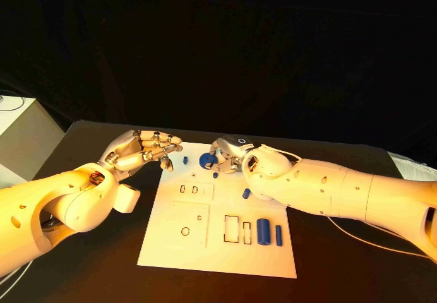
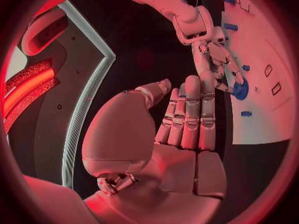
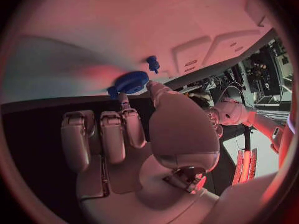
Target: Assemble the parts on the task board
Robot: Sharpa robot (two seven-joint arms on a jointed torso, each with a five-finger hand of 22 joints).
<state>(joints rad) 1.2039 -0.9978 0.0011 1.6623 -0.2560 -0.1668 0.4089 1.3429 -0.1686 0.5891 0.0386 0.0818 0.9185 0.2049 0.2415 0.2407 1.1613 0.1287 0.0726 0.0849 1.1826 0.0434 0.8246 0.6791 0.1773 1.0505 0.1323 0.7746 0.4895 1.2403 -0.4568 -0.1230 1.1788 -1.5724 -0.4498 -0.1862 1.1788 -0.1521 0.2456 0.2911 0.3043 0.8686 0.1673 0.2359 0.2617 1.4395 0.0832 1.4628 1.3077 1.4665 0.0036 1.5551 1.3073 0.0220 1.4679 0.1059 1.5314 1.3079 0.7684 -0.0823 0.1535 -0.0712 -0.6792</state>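
Right now your right hand (image 1: 230, 156) pinches a round blue disc part (image 1: 209, 161) at the far edge of the white task board (image 1: 173, 243), the disc sitting at its fingertips, board-side of the palm. Your left hand (image 1: 144, 150) hovers just beside that edge over the black worktop (image 1: 109, 265), fingers nearly straight, grasping nothing. Two long blue parts (image 1: 264, 231) lie near the board's front, long axes running front to back, nearer your right arm. I can read no writing anywhere.
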